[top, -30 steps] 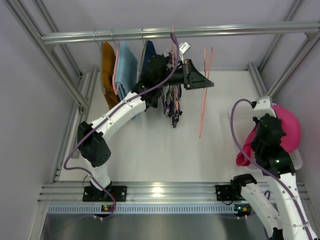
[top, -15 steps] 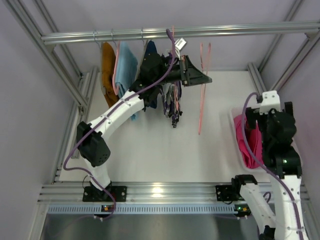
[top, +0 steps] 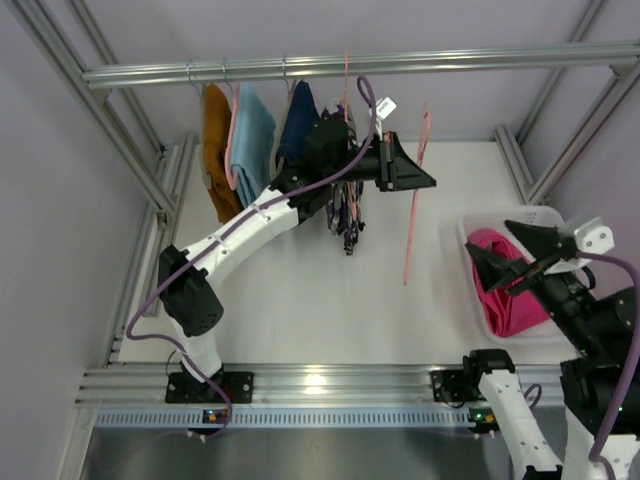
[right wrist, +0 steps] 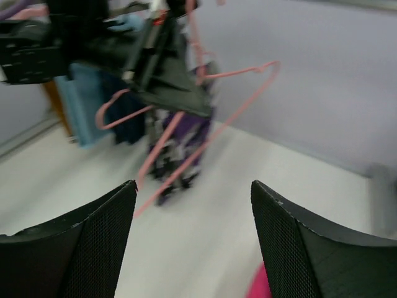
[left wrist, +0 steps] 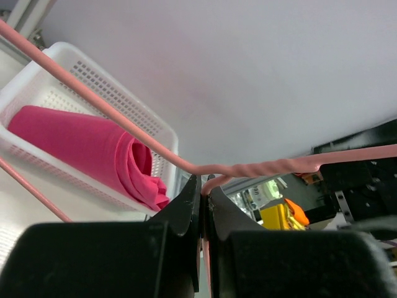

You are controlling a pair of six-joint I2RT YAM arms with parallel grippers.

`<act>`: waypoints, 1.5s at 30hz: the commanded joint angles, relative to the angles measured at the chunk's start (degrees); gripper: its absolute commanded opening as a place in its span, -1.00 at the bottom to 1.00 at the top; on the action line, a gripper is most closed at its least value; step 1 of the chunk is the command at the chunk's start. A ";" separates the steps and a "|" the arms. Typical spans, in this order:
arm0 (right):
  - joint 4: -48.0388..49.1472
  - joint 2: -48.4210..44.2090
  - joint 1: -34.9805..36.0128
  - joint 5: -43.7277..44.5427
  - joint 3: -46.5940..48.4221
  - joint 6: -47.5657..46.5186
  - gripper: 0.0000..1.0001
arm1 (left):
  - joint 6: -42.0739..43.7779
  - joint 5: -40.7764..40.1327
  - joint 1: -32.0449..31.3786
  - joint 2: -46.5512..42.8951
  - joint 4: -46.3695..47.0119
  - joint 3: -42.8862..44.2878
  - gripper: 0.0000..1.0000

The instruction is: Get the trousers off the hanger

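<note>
Trousers, two pairs, in different places. Left of centre, the patterned trousers [top: 347,215] hang from the rail [top: 300,68] among other garments, so I judge that pair not yet freed. Just right of them, my left gripper [left wrist: 203,186] is pinched tight on the twisted neck of a bare pink hanger [left wrist: 267,166]. It holds the hanger out to the right of the hanging clothes, apparently off the rail, with no cloth on it. At the far right, the pink trousers [top: 505,290] lie folded in a white basket [left wrist: 93,81], which reads as that pair done. My right gripper [right wrist: 193,186] hovers over the basket with its fingers spread apart, holding nothing and touching nothing. What seems left is the empty hanger, then the patterned trousers.
</note>
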 commanded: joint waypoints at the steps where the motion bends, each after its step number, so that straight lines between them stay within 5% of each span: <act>1: 0.36 5.26 -0.20 -22.92 -3.21 17.61 0.46 | 6.23 -5.76 -1.03 -1.13 -4.33 3.94 -1.00; 4: 8.51 7.38 -0.20 -31.04 -9.53 29.29 0.54 | 7.64 -7.53 -2.09 -0.34 -6.97 6.05 -1.00; 9: 29.51 5.71 -0.20 -30.54 -20.52 45.47 0.60 | 8.17 -9.46 -4.28 -0.51 -7.24 7.46 -1.00; 18: 37.98 8.87 0.41 -27.73 -22.11 48.83 0.49 | 7.56 -10.96 -6.84 1.33 -8.03 11.15 -1.00; 24: 38.25 11.68 1.29 -28.17 -23.52 47.70 0.12 | 5.62 -10.78 -7.63 2.47 -6.10 11.85 -1.00; 32: 30.43 10.55 1.21 -24.48 -21.07 41.37 -0.96 | 7.55 -11.13 -7.72 2.21 -7.85 12.73 -0.99; 34: 29.11 9.67 1.03 -23.60 -20.36 41.45 -1.00 | 8.25 -11.22 -7.45 1.34 -8.46 11.86 -0.74; 36: 26.58 8.44 0.50 -22.29 -18.78 40.84 -1.00 | 10.10 -11.66 -7.19 -0.32 -10.13 10.89 -0.28; 37: 25.08 8.17 0.33 -21.41 -18.34 40.40 -1.00 | 10.97 -12.36 -6.58 -0.95 -10.66 9.84 0.00; 38: 23.67 7.56 -0.11 -20.62 -17.64 39.70 -1.00 | 11.24 -12.71 -6.23 -1.56 -11.80 9.31 0.54; 40: 20.95 6.68 -0.73 -18.77 -17.55 39.87 -1.00 | 12.29 -13.50 -4.91 -3.58 -13.03 7.82 0.95; 45: 14.35 4.39 -0.73 -10.78 -15.70 39.25 -1.00 | 18.79 -13.16 -4.20 -9.20 -16.19 5.27 0.98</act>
